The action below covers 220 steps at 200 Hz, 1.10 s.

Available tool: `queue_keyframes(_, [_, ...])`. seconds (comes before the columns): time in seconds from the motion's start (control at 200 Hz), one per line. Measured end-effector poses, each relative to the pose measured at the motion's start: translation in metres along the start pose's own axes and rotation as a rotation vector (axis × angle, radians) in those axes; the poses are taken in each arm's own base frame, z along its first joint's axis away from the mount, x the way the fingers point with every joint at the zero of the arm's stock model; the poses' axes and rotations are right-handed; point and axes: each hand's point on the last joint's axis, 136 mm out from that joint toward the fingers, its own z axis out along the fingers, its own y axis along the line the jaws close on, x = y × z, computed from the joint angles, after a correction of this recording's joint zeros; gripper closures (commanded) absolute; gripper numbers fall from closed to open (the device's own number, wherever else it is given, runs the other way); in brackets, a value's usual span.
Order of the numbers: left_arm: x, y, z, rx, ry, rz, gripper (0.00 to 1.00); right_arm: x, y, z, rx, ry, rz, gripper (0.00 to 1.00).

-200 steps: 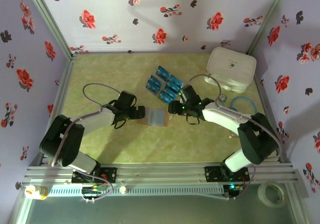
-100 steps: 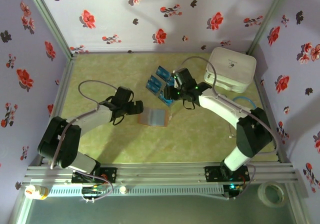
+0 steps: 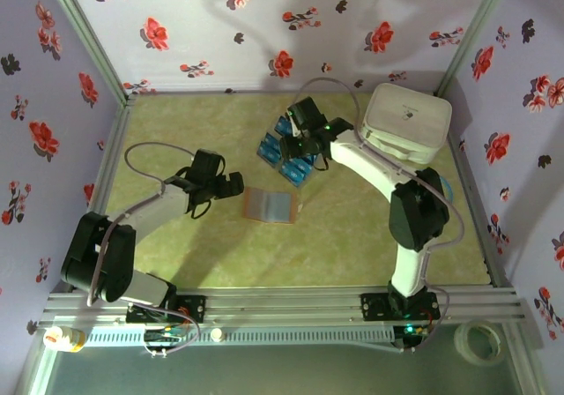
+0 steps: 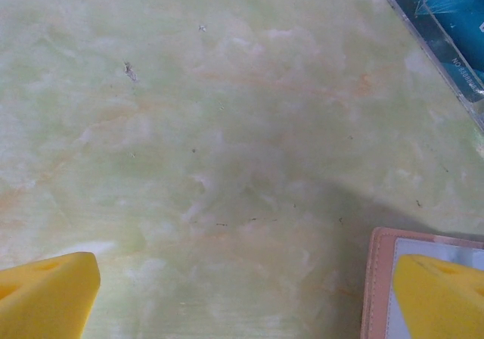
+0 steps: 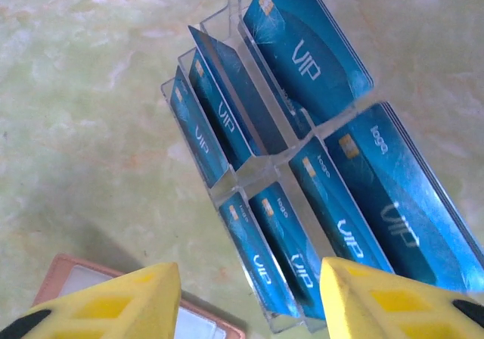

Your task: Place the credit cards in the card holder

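Your right tool (image 5: 249, 297), half open above the cards (image 5: 299, 51), could pinch two at once: they stand close-packed.

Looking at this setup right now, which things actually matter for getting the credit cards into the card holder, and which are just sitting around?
Part of the job:
- credit cards, standing in a clear slotted rack
- card holder, lying flat

Just lying about:
- white box
- tape roll
- small bottle
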Motion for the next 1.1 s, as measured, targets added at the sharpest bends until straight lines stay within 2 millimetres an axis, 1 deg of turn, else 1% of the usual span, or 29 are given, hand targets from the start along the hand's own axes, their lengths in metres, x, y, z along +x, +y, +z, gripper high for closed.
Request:
queue_keyframes(0.19, [0.005,0.001,0.001,0.007,0.015,0.000,0.00,-0.016,0.000,0.018,0.037,0.032,-0.063,0.52])
queue_keyframes(0.44, [0.010,0.001,0.002,0.015,0.030,-0.001,0.00,-0.029,0.001,0.038,0.060,0.062,-0.143,0.53])
queue_keyframes(0.6, [0.016,0.003,0.004,0.013,0.044,0.000,0.00,-0.031,0.000,0.052,0.071,0.077,-0.185,0.55])
queue_keyframes(0.7, [0.015,0.003,0.003,0.015,0.041,0.000,0.00,-0.033,-0.001,0.059,0.081,0.080,-0.205,0.56])
queue_keyframes(0.94, [0.014,0.002,0.002,0.018,0.036,-0.001,0.00,-0.040,0.000,0.067,0.087,0.070,-0.240,0.59])
queue_keyframes(1.1, [0.014,0.002,0.002,0.018,0.037,-0.001,0.00,-0.039,0.000,0.076,0.087,0.078,-0.254,0.60])
